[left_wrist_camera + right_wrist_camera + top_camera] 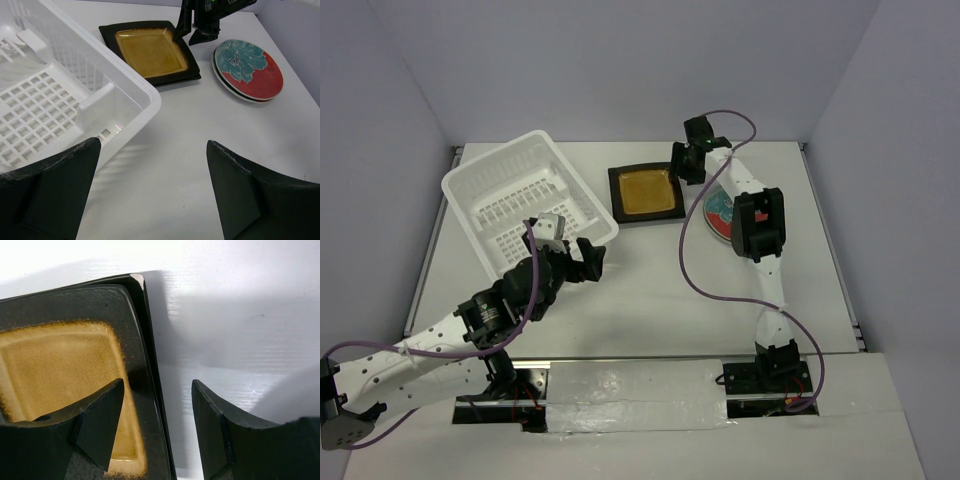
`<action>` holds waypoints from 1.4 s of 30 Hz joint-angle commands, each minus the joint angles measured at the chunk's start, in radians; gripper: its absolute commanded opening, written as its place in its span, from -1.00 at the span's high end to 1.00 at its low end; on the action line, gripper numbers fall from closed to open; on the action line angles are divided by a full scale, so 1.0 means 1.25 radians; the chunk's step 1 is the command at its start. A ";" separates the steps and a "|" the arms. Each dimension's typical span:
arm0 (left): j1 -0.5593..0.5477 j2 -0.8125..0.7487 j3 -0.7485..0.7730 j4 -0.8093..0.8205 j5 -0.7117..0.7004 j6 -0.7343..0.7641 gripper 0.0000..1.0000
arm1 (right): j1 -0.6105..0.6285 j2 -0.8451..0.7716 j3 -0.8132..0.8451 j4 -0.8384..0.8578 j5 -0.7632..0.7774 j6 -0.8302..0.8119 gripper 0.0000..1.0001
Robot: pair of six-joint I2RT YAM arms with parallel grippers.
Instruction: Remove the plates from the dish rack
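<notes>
White table (650, 310), matte, with thin rails (835, 250) down the left and right edges. Boxed in by plain pale lavender-grey walls: back wall (620, 60), left wall (370, 150), right wall (905, 150). Glossy white taped strip (635, 395) across near edge. Bright, even overhead light; soft shadows.

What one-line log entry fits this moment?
white plastic dish rack: no plates visible | amber-centred square plate: atop second dark square plate | round red floral plate: atop second round plate | left gripper: open | right gripper: open

The white table (650, 300) bears the dish rack (510, 175), stacked square plates (646, 192) and stacked round plates (715, 211).
</notes>
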 commanded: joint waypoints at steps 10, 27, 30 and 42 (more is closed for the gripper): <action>-0.003 -0.002 0.015 0.038 -0.017 0.013 -0.99 | 0.008 -0.095 0.004 -0.006 0.011 -0.019 -0.30; -0.011 0.034 0.000 0.122 -0.015 0.103 -0.99 | 0.054 -0.631 -0.512 0.148 -0.032 0.021 -0.99; -0.014 -0.002 -0.013 0.127 -0.024 0.105 -0.99 | 0.057 -0.779 -0.625 0.183 -0.054 0.071 -0.99; -0.021 -0.008 -0.021 0.149 0.025 0.135 -0.99 | 0.130 -1.260 -0.944 0.186 -0.019 0.032 -0.99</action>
